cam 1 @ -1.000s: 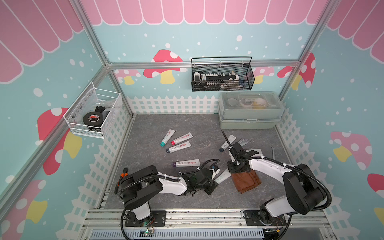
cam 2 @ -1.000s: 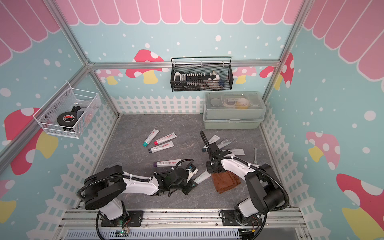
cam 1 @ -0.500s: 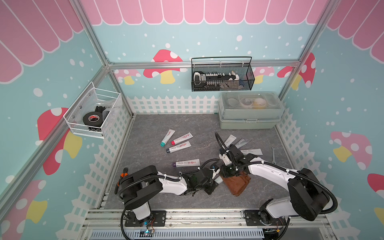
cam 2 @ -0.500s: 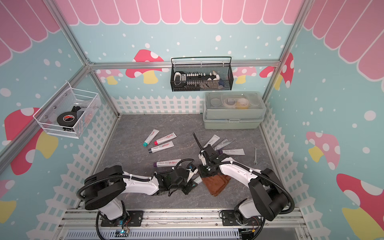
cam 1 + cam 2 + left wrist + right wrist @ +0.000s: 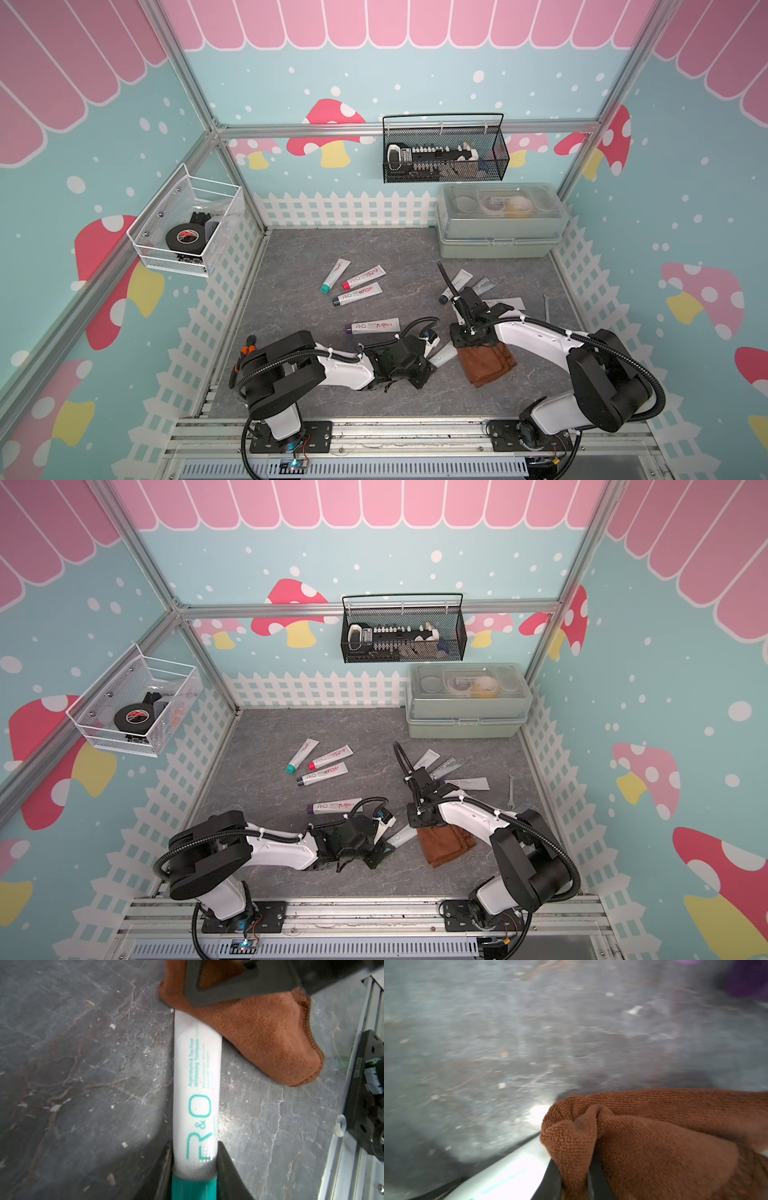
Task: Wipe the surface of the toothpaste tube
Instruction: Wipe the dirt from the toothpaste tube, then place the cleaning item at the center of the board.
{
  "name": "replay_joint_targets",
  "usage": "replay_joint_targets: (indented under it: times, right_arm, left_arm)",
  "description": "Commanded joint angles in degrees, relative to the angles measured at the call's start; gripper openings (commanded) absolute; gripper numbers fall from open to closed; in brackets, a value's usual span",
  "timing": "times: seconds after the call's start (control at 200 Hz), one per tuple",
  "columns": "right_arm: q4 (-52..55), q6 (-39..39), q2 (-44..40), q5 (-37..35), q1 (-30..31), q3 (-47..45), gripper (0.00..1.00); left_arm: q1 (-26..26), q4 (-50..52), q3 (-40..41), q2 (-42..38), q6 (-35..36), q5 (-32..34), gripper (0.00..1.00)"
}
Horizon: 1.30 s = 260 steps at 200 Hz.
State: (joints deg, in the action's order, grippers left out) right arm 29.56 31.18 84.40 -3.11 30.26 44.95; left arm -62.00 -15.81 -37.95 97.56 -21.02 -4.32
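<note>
Your left tool clamps the teal-capped toothpaste tube at the near middle of the desk. Your right tool pinches one brown cloth that touches the tube. The white wall basket holds one tape roll.

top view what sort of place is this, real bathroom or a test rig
Likely a staged robot test cell, not a real room: aluminium frame, mushroom-print walls, and two bolted-down arms among scattered toothpaste tubes.
</note>
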Motion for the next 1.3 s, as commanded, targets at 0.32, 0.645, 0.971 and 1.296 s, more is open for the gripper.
replay_joint_targets:
  times: [0.32,0.645,0.971,1.296]
  right_arm:
    - [1.92,-1.31,-3.83,17.74,2.35,-1.86,0.15]
    - [4.13,-0.79,-2.95,16.65,4.86,-1.9,0.15]
    - [6.46,0.2,-0.14,-3.5,0.88,-2.71,0.14]
    - [3.54,-1.47,-1.28,5.01,-0.93,-2.69,0.14]
  left_arm:
    - [1.1,2.94,0.95,0.53,-0.89,1.9,0.28]
    - [1.18,3.32,0.69,0.67,-0.88,2.11,0.28]
    - [1.27,3.51,1.69,-0.87,-1.05,2.56,0.28]
    - [1.53,3.16,1.49,-0.28,-0.97,2.3,0.28]
